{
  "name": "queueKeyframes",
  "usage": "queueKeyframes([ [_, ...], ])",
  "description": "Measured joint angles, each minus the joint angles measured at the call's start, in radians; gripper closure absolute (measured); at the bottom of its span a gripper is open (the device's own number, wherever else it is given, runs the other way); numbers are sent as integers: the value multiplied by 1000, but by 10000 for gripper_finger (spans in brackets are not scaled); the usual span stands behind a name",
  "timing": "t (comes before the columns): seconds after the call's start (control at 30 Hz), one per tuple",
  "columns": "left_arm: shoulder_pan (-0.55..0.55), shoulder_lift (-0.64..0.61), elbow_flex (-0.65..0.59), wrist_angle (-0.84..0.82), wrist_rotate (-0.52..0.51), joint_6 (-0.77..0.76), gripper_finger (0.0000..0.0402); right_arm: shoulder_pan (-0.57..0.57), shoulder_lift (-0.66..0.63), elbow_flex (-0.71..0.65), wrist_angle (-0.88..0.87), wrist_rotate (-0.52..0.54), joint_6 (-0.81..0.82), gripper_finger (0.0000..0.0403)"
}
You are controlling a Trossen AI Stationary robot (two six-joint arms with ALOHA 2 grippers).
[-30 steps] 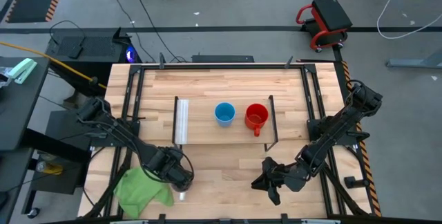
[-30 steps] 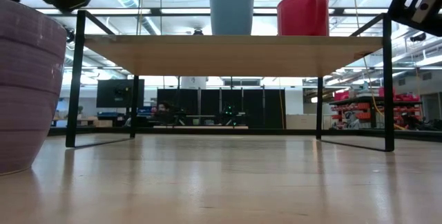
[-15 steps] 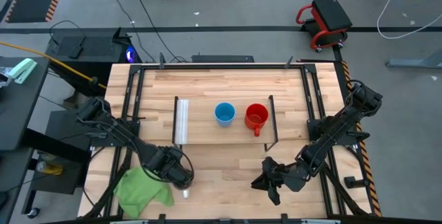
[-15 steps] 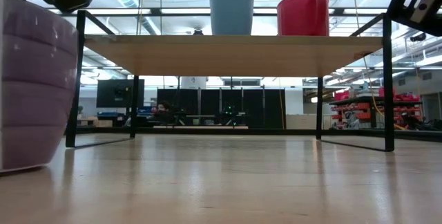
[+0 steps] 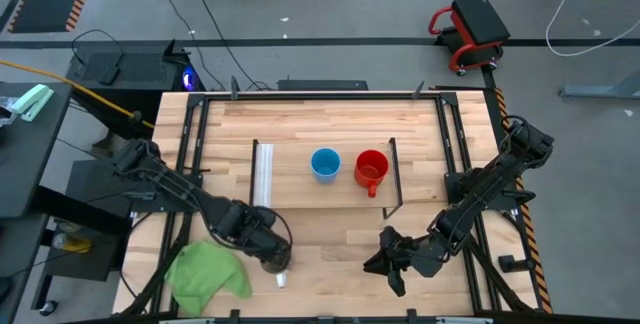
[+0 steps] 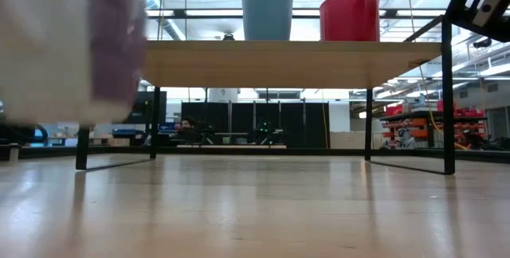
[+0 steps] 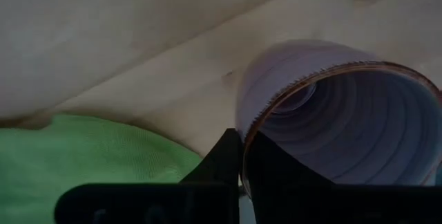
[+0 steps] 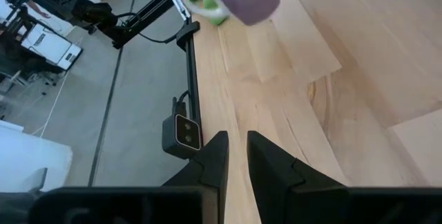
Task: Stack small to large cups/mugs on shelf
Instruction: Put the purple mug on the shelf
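The pale purple mug (image 7: 324, 106) is in my left gripper (image 5: 272, 256), which is shut on it near the table's front edge, right of the green cloth (image 5: 205, 272). In the low view the mug (image 6: 111, 43) is blurred and off the table. Its light handle (image 5: 281, 280) shows beside the gripper. The blue cup (image 5: 325, 164) and the red mug (image 5: 371, 169) stand upright on the shelf (image 5: 295, 189), side by side. My right gripper (image 5: 385, 259) is partly open and empty, near the table's front right. My left gripper pinches the purple mug's wall at the rim (image 7: 246, 140), one finger outside (image 7: 224, 160) and one inside the mug (image 7: 276, 175). The fingers come from above. The mug is lifted clear of the table, and its open mouth faces the wrist.
The shelf's white strip (image 5: 263, 174) lies at its left end, and black end frames (image 5: 397, 174) stand at both ends. Bare board lies between the strip and the blue cup. The green cloth lies at the table's front left corner.
My left gripper has lifted the purple mug off the table, where it stood a second ago. The mug now hangs clear of the wood. The right arm has kept still.
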Motion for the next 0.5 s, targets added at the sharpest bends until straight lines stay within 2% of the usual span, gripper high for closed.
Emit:
queueKeyframes([
  [0.4,87,0,431,-529,-33,158,384,0,0,0,-27,-1,2,341],
  [0.5,122,-4,494,-539,-68,220,384,0,0,0,-31,-1,3,341],
])
